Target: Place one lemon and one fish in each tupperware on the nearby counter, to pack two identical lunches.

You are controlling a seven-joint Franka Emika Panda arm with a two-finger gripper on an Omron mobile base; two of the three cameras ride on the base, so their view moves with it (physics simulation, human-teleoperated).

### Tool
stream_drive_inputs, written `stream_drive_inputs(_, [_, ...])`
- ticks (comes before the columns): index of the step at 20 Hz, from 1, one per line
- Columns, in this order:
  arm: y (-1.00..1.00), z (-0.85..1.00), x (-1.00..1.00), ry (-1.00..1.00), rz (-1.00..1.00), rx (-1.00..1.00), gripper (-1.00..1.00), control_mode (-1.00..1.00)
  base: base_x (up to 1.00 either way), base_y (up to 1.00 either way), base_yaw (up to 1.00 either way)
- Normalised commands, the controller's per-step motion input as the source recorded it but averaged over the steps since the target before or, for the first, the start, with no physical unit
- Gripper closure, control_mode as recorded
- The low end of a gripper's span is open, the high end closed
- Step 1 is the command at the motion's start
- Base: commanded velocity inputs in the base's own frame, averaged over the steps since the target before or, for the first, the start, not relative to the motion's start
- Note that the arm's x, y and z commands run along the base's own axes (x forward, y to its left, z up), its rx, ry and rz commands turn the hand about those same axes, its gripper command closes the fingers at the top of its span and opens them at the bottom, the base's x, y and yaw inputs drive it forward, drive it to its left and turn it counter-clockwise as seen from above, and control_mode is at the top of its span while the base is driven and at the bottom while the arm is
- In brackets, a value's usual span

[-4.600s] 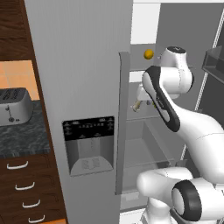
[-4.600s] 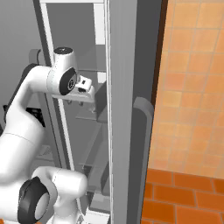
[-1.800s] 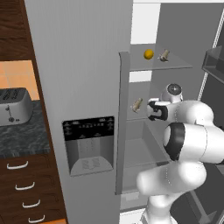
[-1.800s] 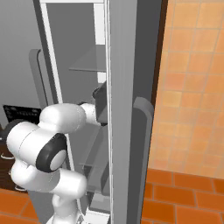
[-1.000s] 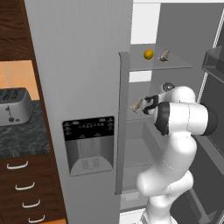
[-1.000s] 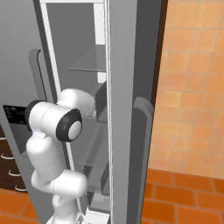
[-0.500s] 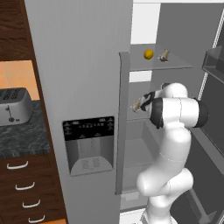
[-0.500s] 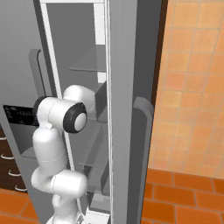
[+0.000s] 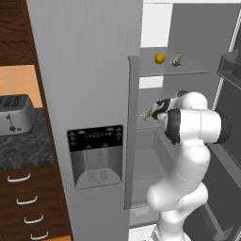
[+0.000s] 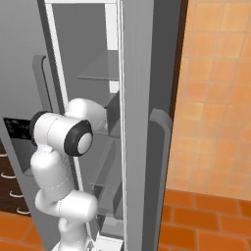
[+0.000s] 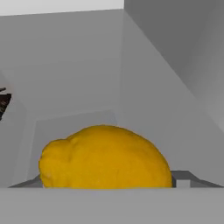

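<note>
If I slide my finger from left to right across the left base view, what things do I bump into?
toaster → fridge's dispenser panel → door handle → lemon on the upper shelf → fish beside it

A silver toaster (image 9: 14, 113) sits beside the grey fridge (image 9: 89, 94), its door open.

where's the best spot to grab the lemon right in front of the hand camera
Across the lemon's fat middle, I'd judge, coming straight in along the hand view. It lies on its side on the shelf, its long axis running across the view and a nub at one end, so closing over the short width gives the steadiest hold.
</note>
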Motion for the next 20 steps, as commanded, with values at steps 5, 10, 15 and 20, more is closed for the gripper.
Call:
stream_drive_inputs(5, [0.57,0.48,-1.00,-0.04,0.25,-0.04,1.00,-1.00,0.00,0.00,0.00])
stream_drive_inputs(10, [0.35,0.97,-1.00,-0.03,0.25,-0.01,1.00,-1.00,0.00,0.00,0.00])
stream_drive_inputs(15, [0.34,0.91,-1.00,0.04,0.25,0.00,1.00,-1.00,0.00,0.00,0.00])
stream_drive_inputs(20, [0.26,0.45,-1.00,0.11,0.12,0.00,1.00,-1.00,0.00,0.00,0.00])
